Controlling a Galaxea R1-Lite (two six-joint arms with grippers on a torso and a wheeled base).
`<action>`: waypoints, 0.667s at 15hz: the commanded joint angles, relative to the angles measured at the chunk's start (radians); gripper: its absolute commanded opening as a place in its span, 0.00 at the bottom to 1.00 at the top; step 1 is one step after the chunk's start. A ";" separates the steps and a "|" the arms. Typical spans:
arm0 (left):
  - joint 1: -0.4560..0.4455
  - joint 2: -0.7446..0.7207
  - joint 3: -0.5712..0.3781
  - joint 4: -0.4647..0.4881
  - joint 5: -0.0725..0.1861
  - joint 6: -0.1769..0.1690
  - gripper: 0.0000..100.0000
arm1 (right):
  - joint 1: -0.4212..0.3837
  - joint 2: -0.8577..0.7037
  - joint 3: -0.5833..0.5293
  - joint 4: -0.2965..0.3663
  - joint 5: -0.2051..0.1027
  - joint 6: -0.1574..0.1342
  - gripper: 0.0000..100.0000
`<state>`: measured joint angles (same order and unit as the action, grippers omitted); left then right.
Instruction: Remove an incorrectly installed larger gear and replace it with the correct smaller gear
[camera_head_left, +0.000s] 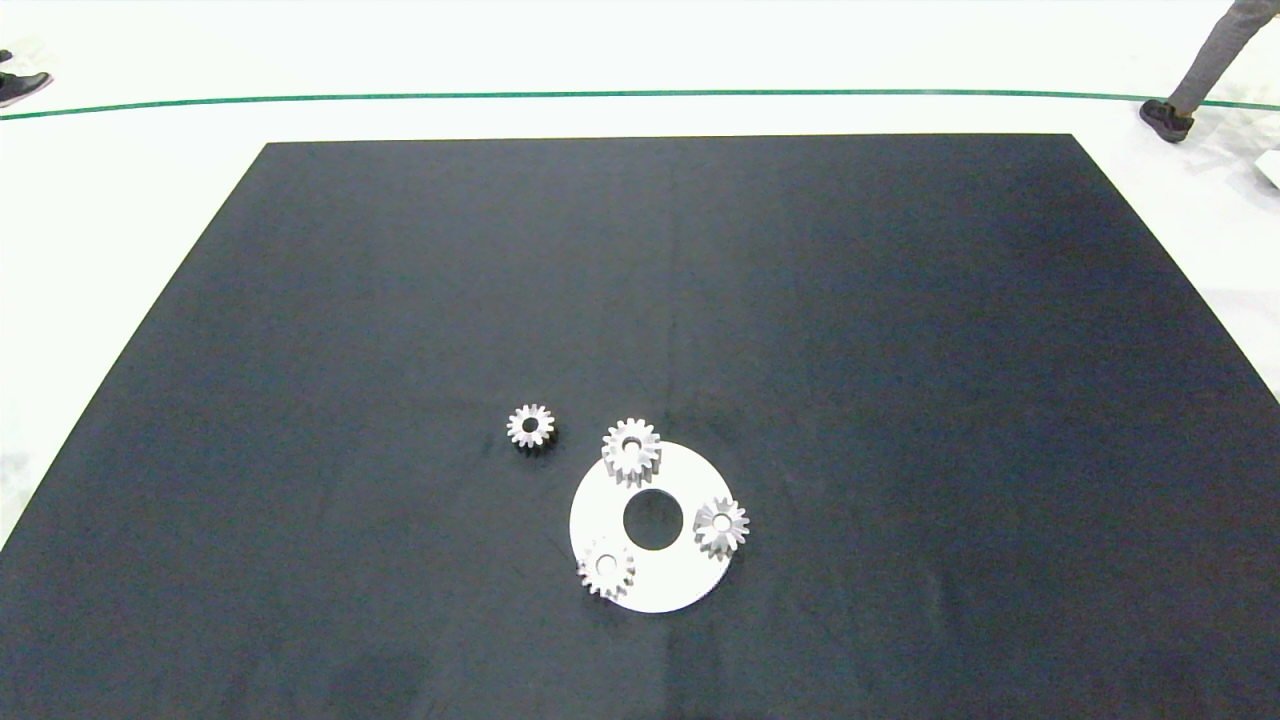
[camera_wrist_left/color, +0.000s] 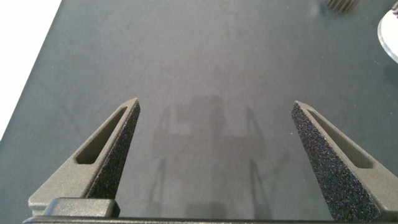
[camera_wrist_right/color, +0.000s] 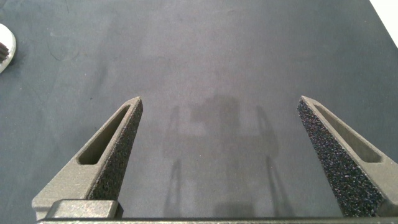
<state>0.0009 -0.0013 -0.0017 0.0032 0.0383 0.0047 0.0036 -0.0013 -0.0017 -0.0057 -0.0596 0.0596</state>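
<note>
Hovering over the black mat (camera_head_left: 900, 400), the left gripper (camera_wrist_left/color: 215, 104) has its two grey fingers spread wide with nothing between them. The right gripper (camera_wrist_right/color: 220, 99) is spread just as wide and equally empty above the same dark cloth. Neither arm shows in the head view.

Nearest on the mat lies a flat white disc (camera_head_left: 655, 585) with a round hole through its middle; it serves as the holder for three silver gears. At its near left rim sits a gear (camera_head_left: 606, 570) with stubby teeth. Further back, on the disc's right rim, sits another gear (camera_head_left: 721, 525), its pointed teeth star-like and reaching slightly past the disc's edge. At the far rim sits the larger gear (camera_head_left: 631, 450), also stubby-toothed and partly overhanging the disc. The three stand apart from one another around the central hole.

Off the disc, just beyond and to the left of that far gear, the smaller gear (camera_head_left: 530, 427) lies flat on the mat by itself, not touching the disc.

Past the mat's far edge is a pale floor crossed by a green line (camera_head_left: 640, 95). A person's leg and dark shoe (camera_head_left: 1166, 120) show at the far right corner, and another shoe (camera_head_left: 20, 88) at the far left edge
</note>
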 joint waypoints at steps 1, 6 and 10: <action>0.001 0.001 -0.004 0.003 0.005 0.003 1.00 | -0.001 0.003 0.000 0.001 0.001 -0.023 1.00; 0.005 0.291 -0.520 0.328 0.008 0.057 1.00 | 0.027 0.182 -0.264 0.109 0.035 -0.253 1.00; 0.011 0.817 -1.147 0.618 0.011 0.064 1.00 | 0.033 0.659 -0.676 0.168 0.118 -0.274 1.00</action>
<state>0.0077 0.3872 -0.7260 0.4074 0.0447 0.0611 0.0253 0.3077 -0.4051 0.1236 0.0153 -0.1879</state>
